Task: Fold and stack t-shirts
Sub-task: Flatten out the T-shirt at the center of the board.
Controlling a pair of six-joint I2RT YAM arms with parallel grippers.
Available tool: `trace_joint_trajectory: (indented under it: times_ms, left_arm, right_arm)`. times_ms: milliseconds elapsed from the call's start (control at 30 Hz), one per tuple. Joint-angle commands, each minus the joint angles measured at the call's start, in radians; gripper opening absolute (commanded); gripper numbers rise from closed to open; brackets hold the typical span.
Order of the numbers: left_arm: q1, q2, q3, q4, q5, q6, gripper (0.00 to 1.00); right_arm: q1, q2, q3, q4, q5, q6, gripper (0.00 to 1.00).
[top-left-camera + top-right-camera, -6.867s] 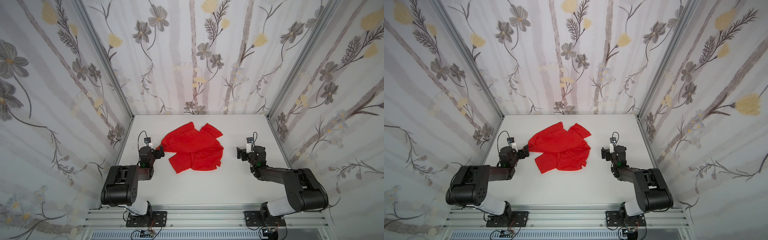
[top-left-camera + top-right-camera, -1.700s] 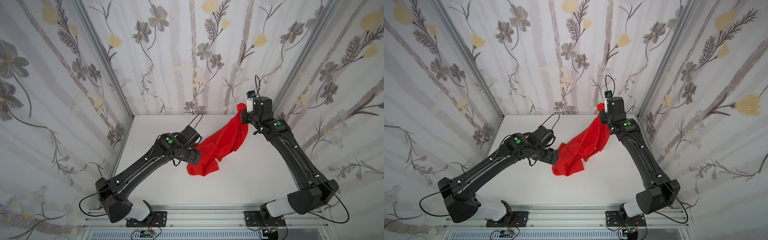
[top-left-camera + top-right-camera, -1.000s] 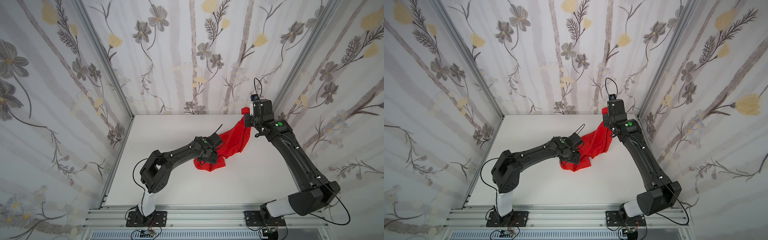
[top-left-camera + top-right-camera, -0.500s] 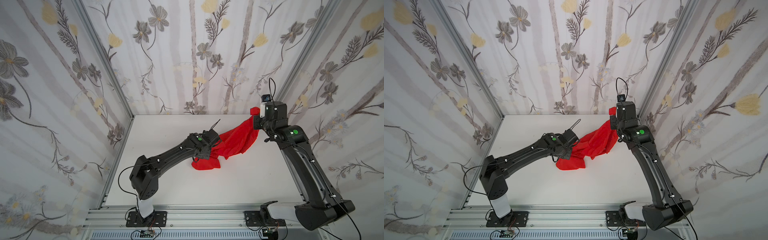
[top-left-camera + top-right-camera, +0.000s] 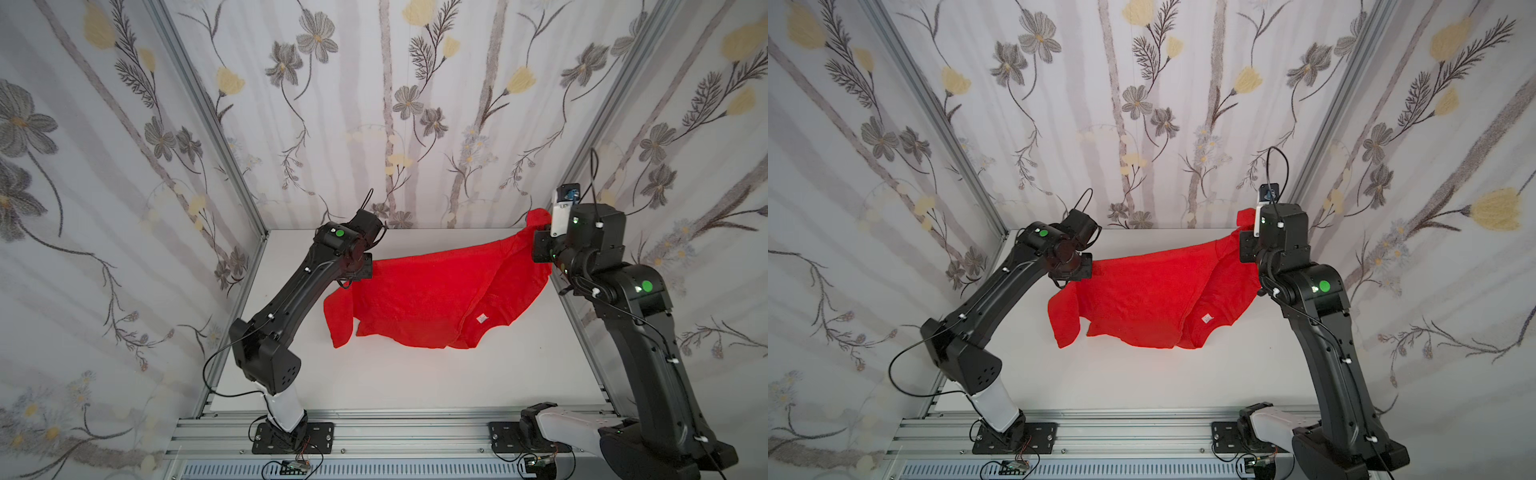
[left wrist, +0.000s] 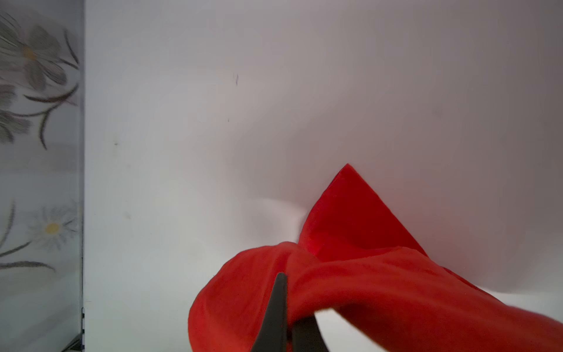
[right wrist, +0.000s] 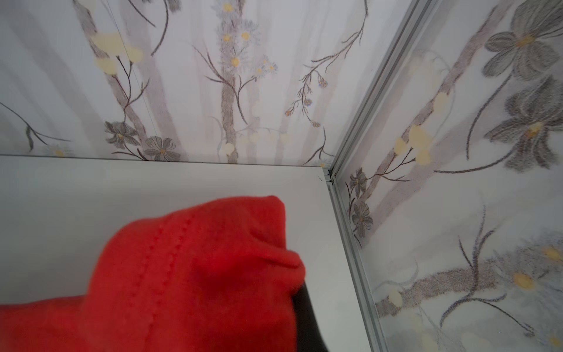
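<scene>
1. The left hand (image 5: 366,266) is pinched closed on one edge of the red t-shirt (image 5: 428,291). In its wrist view the dark fingers (image 6: 275,314) meet, with red cloth bunched around them.
2. The right hand (image 5: 540,230) is clamped on the opposite edge of the t-shirt, and a tuft of cloth pokes out past its tips. In its wrist view the cloth drapes over a dark finger (image 7: 306,323).
3. In both top views the t-shirt hangs between the two hands as a sagging sheet, lifted at both held edges.
4. Its lower part droops from the hands toward the arm bases and down toward the white desk (image 5: 374,382). Whether that edge rests on the desk cannot be told.
5. A sleeve (image 5: 338,320) dangles just below the left hand.
6. The small white neck label (image 5: 482,318) shows below the right hand, nearer to it than to the left hand.
7. The right hand is near the desk's far corner, where the flowered walls (image 5: 415,124) meet. The left hand is well apart from it.
</scene>
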Motion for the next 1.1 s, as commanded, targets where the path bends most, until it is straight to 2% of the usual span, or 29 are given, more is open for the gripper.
trace_joint_trajectory:
  times_ms: [0,67,133,167,233,267,300,333,433,533,600,733,833,1000,1067]
  left_arm:
    - [0.06,0.133,0.035,-0.001,0.094,-0.056,0.0]
    - [0.092,0.239,0.068,0.036,0.158,-0.06,0.03]
    - [0.11,0.385,0.166,-0.014,0.188,-0.07,0.15]
    - [0.102,0.452,0.241,-0.071,0.166,-0.065,0.27]
    - [0.038,0.505,0.386,-0.187,-0.01,-0.049,0.53]
    - [-0.015,0.489,0.426,-0.198,-0.105,-0.028,0.77]
    - [-0.074,0.456,0.431,-0.188,-0.172,-0.008,0.93]
    - [-0.122,0.419,0.421,-0.171,-0.207,0.007,0.99]
    - [-0.257,0.246,0.227,-0.006,-0.224,0.045,0.99]
    - [-0.37,0.065,-0.074,0.246,-0.074,0.12,0.93]
    - [-0.434,0.023,-0.175,0.305,-0.033,0.148,0.89]
    - [-0.527,0.075,-0.223,0.287,0.017,0.09,0.8]
    - [-0.626,0.136,-0.219,0.322,0.011,0.05,0.8]
    - [-0.677,0.237,-0.164,0.411,0.053,-0.001,0.71]
    - [-0.692,0.297,-0.099,0.377,0.059,-0.002,0.69]
  right_arm:
    - [-0.004,0.107,0.0,-0.022,0.034,0.078,0.0]
    - [-0.01,0.199,0.012,-0.02,-0.019,0.112,0.0]
    - [-0.015,0.282,0.023,-0.006,-0.117,0.138,0.0]
    - [-0.015,0.314,0.025,0.001,-0.161,0.147,0.0]
    - [-0.015,0.388,0.03,0.005,-0.195,0.154,0.0]
    - [-0.016,0.411,0.027,0.005,-0.189,0.151,0.0]
    - [-0.017,0.432,0.025,0.004,-0.178,0.144,0.0]
    - [-0.02,0.448,0.025,0.004,-0.171,0.137,0.0]
    - [-0.039,0.504,0.034,0.005,-0.163,0.133,0.0]
    - [-0.068,0.554,0.045,0.005,-0.175,0.138,0.0]
    - [-0.093,0.586,0.049,0.004,-0.182,0.15,0.0]
    - [-0.125,0.64,0.052,0.005,-0.217,0.165,0.0]
    - [-0.154,0.674,0.056,0.004,-0.248,0.167,0.0]
    - [-0.215,0.707,0.061,0.005,-0.32,0.187,0.0]
    - [-0.225,0.71,0.053,0.004,-0.33,0.187,0.0]
